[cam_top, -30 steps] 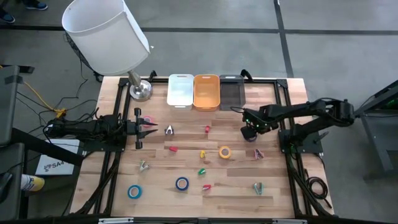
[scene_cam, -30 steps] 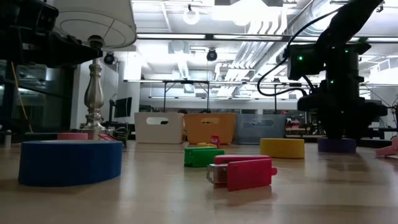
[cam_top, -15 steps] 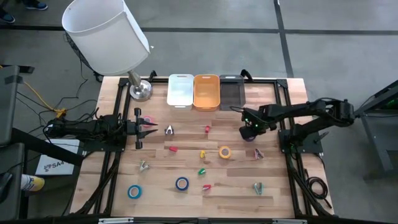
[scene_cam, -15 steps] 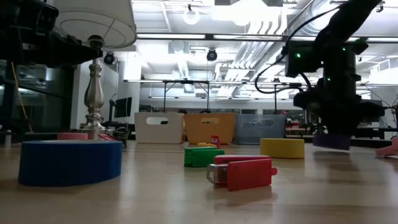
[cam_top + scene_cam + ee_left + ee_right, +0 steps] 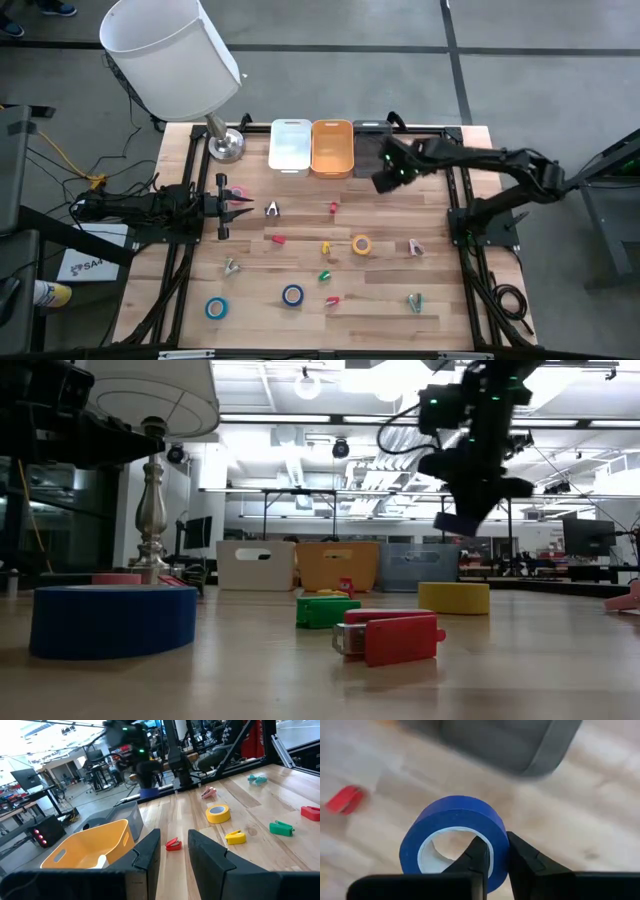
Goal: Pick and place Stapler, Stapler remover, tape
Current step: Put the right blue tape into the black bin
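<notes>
My right gripper (image 5: 383, 182) hangs in the air just in front of the grey bin (image 5: 372, 145), shut on a blue-purple roll of tape (image 5: 455, 820), which also shows high above the table in the low view (image 5: 455, 523). My left gripper (image 5: 238, 207) waits high above the table's left, its fingers (image 5: 150, 851) a little apart with nothing between them. Lying flat on the wood are a yellow roll (image 5: 361, 244), two blue rolls (image 5: 216, 308) (image 5: 292, 295), small staplers such as the red one (image 5: 390, 637), and staple removers such as the metal one (image 5: 271, 209). My right gripper pinches the roll's wall (image 5: 490, 822) with one finger (image 5: 477, 852) inside the open centre and the other (image 5: 520, 852) outside. The fingers come from above, slanting down. The roll is lifted clear of the table and hangs tilted below them.
A white bin (image 5: 290, 145), an orange bin (image 5: 332, 147) and the grey bin stand in a row at the far edge. A lamp with a white shade (image 5: 175, 55) stands at the far left corner. A pink staple remover (image 5: 414, 247) lies near the right side.
My right gripper has risen from the right side of the table and swung toward the far edge and the grey bin. The blue-purple roll, which lay on the table a second ago, is now lifted clear and carried along, tilted.
</notes>
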`<act>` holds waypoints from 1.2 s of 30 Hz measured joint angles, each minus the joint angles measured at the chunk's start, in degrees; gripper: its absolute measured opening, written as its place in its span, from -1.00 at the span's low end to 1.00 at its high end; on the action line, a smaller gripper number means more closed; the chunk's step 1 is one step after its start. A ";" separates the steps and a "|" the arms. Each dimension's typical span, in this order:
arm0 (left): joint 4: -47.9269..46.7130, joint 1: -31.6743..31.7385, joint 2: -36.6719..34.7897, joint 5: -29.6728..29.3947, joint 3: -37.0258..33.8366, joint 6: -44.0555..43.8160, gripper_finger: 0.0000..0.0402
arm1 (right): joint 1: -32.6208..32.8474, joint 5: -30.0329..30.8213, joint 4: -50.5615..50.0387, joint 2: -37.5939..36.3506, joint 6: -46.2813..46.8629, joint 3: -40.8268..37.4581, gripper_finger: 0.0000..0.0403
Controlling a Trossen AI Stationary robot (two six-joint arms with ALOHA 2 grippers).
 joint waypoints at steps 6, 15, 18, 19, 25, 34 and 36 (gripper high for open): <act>0.00 0.00 0.00 0.00 0.01 0.00 -0.52 | -4.44 3.99 -4.59 10.14 -11.85 12.78 -0.80; 0.00 0.00 0.00 -0.01 0.00 0.00 -0.52 | -10.05 5.19 -10.96 25.20 -20.51 28.20 -0.80; 0.00 0.00 0.00 0.00 0.00 0.00 -0.52 | -11.42 4.50 -12.56 28.94 -20.73 30.21 -0.77; 0.00 0.00 0.02 0.00 0.02 0.00 -0.52 | -11.74 3.88 -12.60 29.84 -20.93 30.44 -0.77; 0.00 0.00 0.00 0.00 0.02 0.00 -0.52 | -12.20 1.94 -11.34 31.85 -21.97 30.37 -0.77; 0.00 0.00 0.01 -0.01 0.01 0.00 -0.52 | -12.44 2.04 -11.20 31.90 -21.95 30.35 -0.61; 0.00 0.00 0.02 0.00 0.02 0.00 -0.52 | -12.46 2.00 -11.20 31.90 -21.97 30.35 -0.56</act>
